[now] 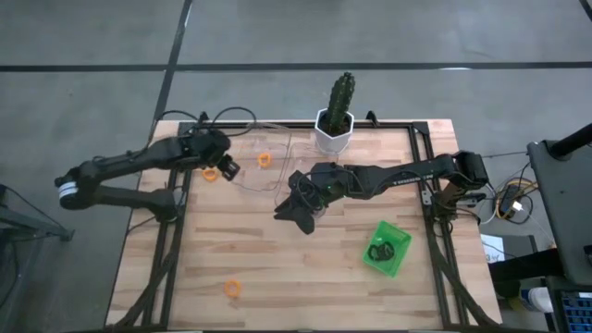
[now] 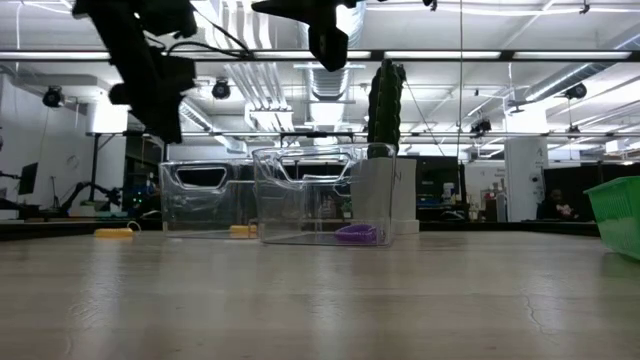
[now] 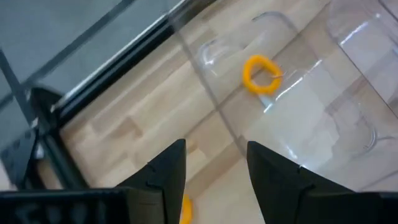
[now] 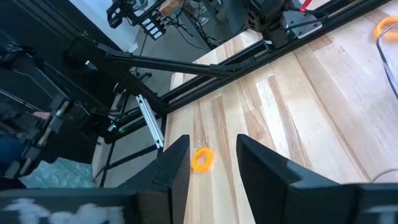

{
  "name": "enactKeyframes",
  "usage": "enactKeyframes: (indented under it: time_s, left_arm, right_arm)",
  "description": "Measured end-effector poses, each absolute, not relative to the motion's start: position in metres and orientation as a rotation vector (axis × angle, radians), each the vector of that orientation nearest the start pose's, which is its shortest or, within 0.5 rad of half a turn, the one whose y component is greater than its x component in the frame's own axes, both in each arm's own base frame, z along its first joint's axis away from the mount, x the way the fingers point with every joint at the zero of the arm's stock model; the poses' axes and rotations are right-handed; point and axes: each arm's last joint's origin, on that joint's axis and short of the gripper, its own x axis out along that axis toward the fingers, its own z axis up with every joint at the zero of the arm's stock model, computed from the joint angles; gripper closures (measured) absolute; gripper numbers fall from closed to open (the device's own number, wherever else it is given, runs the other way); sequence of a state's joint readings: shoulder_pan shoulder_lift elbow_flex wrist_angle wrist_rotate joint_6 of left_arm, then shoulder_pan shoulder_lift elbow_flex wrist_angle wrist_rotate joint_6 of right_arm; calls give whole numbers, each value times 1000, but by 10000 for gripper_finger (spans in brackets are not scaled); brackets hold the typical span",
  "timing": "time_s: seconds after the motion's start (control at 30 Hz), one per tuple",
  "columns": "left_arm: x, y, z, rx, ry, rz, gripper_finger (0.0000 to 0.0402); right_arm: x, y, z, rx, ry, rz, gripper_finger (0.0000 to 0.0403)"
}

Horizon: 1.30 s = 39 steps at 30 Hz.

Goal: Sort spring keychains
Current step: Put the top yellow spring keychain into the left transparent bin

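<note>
Several spring keychains show. One orange loop lies in a clear tray. Another orange loop rests on the wood just left of that tray, under my left gripper, which hovers open above it with nothing between its fingers. A third orange loop lies near the front left. A purple loop sits in the second clear tray. Black loops fill the green tray. My right gripper hangs open over the table's middle.
A cactus in a white pot stands at the far edge, behind the clear trays. A black frame rail runs along the table's left side and another along its right. Bare wood lies along the front.
</note>
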<state>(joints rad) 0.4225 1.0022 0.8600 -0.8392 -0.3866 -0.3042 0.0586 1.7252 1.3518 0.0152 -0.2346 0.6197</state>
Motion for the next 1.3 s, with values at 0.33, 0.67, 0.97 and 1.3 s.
enactKeyframes:
  time_s: [0.33,0.67,0.97,1.3]
  left_arm:
    - [129,70,276,-504,844,1019,239]
    - [119,69,270,-554,844,1205,239]
    - [117,70,226,-642,869,1305,239]
    - [112,76,197,-861,848,1322,239]
  right_arm:
    - [399,31,297,638,441,171,279]
    - [399,31,297,645,443,170,286]
    - [399,31,297,648,443,170,274]
    - [399,33,296,655,450,172,280]
